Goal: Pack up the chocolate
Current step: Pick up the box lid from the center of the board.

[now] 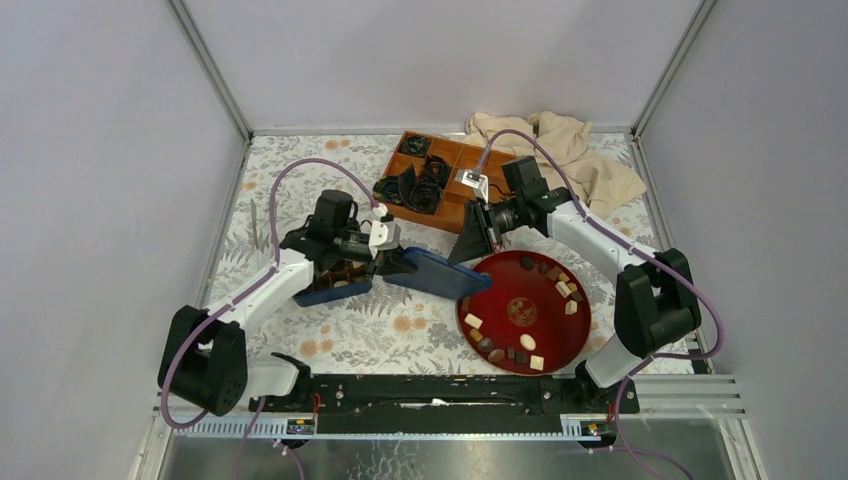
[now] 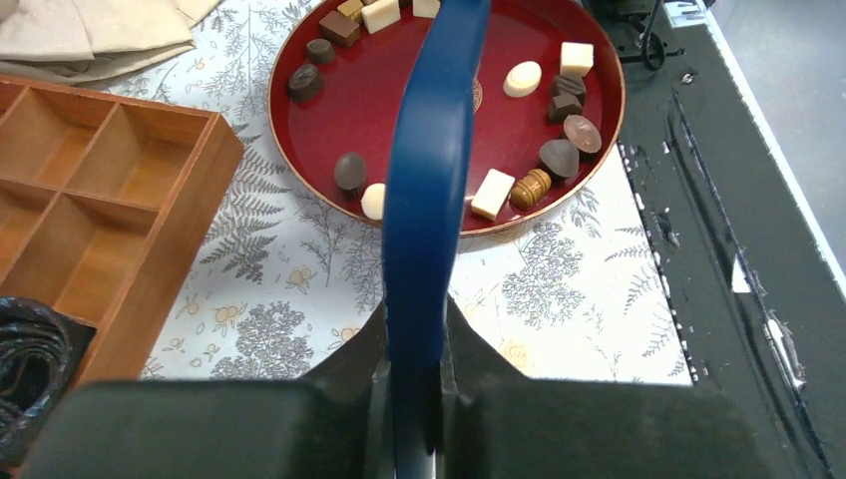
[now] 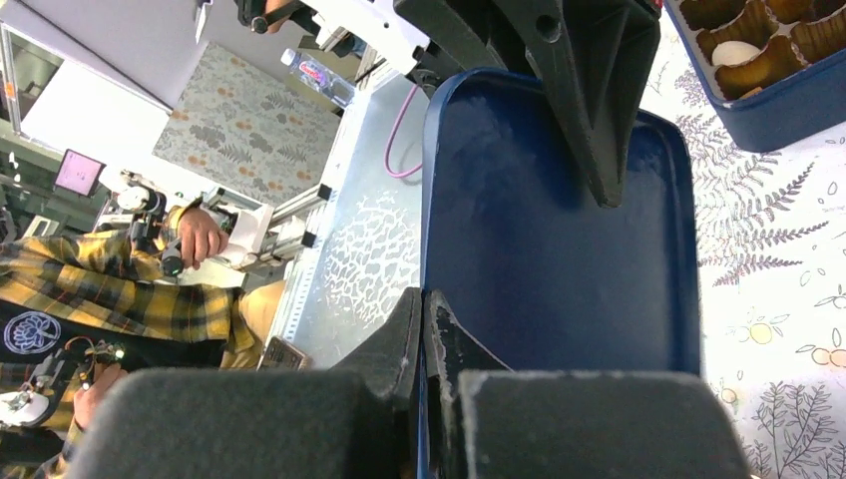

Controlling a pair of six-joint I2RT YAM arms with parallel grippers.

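Many pieces of chocolate lie on the red plate, few in the blue box. Our left end effector and right end effector both pinch the blue lid, so we judge packing unfinished.

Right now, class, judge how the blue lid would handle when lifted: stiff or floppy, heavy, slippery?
Probably stiff: the blue lid runs straight from the left pincer to the right pincer. Likely light, being thin. Its smooth rim may slip.

Brown and cream chocolate scattered on red tray.
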